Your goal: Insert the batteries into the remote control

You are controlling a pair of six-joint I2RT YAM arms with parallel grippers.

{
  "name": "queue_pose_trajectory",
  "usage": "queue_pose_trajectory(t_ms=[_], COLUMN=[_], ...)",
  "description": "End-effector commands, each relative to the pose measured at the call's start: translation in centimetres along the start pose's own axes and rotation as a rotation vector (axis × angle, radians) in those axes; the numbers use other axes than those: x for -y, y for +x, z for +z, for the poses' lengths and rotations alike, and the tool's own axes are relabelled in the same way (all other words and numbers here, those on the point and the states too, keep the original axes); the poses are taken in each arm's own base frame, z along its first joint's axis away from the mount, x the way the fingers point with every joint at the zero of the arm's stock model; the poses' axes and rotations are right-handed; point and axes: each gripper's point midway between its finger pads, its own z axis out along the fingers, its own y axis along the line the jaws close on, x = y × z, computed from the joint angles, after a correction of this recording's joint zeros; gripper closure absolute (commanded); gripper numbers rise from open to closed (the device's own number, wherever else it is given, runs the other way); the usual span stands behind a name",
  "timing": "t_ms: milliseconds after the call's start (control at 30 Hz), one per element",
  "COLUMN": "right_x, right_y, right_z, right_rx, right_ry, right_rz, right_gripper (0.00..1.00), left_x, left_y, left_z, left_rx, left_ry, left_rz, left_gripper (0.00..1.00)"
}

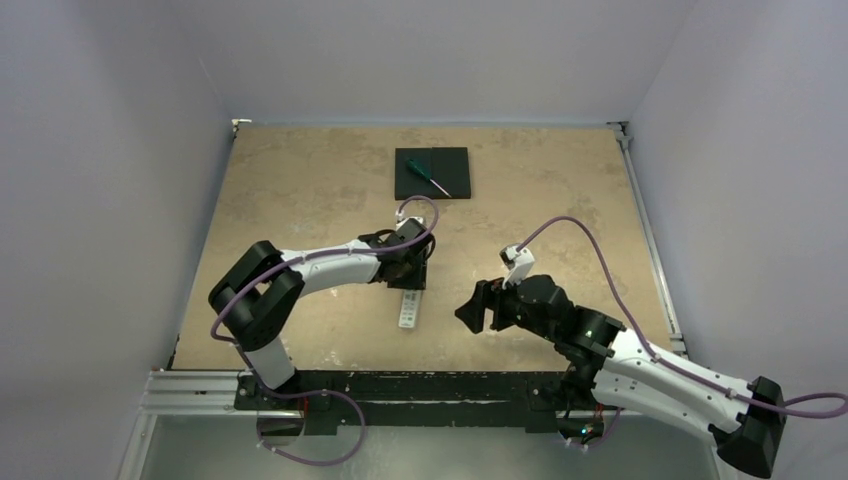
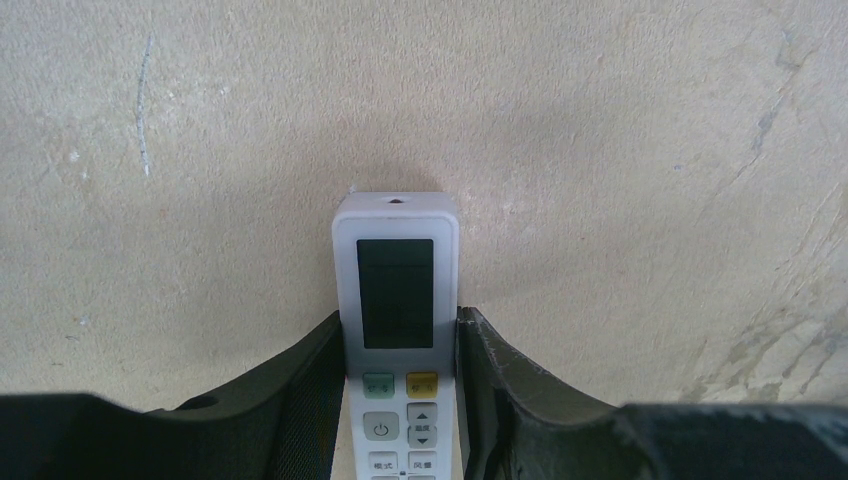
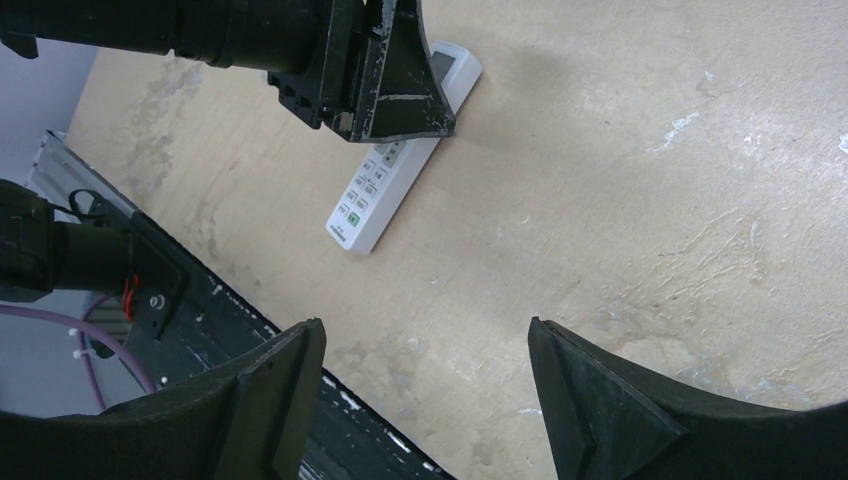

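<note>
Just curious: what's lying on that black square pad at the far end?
A green-handled screwdriver lies on the black pad. Anything beneath the pad is hidden.

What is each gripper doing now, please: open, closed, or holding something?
Left gripper: closed on the remote control.
Right gripper: open, holding nothing.
</note>
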Motion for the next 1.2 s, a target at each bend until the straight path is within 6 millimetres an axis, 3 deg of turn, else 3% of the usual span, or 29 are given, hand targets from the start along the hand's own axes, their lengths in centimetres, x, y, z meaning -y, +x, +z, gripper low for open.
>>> queue_pose_trajectory(t_ms=[0,333,600,733,800,967,1033,1067,1167], right_x=[0.1,0.3,0.0,-0.5,-0.7,-0.7,-0.6,-0.5,-0.3], right_y=[-1.0,-1.3,-2.4,-3.2,-3.4,-3.7,-4.1,-4.1,-4.3], right_z=[0.6,0.7,0.0,-0.7,-0.9,-1.2,-1.4,-1.4,-1.5], right_rx=[0.046,0.058,0.074,0.088,0.092,0.087,0.090,0.085,0.065], right_ry=[0.015,0.029,0.041,0.034,0.025,0.039,0.059,0.069,0.106], right_rz=[0.008,-0.002,-0.005,0.006,0.013,0.019,0.016,0.013,0.007], right_gripper=[0.17,0.15,0.13,0.13,0.13,0.12,0.11,0.06,0.01], left_x=[0.2,1.2,1.7,2.0,2.1,1.8,1.3,1.1,0.7], left_y=[-1.2,-2.1,-3.5,-4.2,-4.5,-4.8,-4.9,-5.0,-5.2], left_z=[0.2,-0.8,-2.9,-4.4,-5.3,-7.7,-8.7,-9.3,-10.9], left_rx=[0.038,0.078,0.137,0.169,0.189,0.230,0.246,0.255,0.285], left_ry=[-0.051,-0.103,-0.120,-0.111,-0.103,-0.095,-0.096,-0.096,-0.080], left_rz=[0.028,0.073,0.084,0.083,0.083,0.096,0.097,0.097,0.084], left_gripper=[0.88,0.60,0.39,0.36,0.28,0.26,0.15,0.10,0.02])
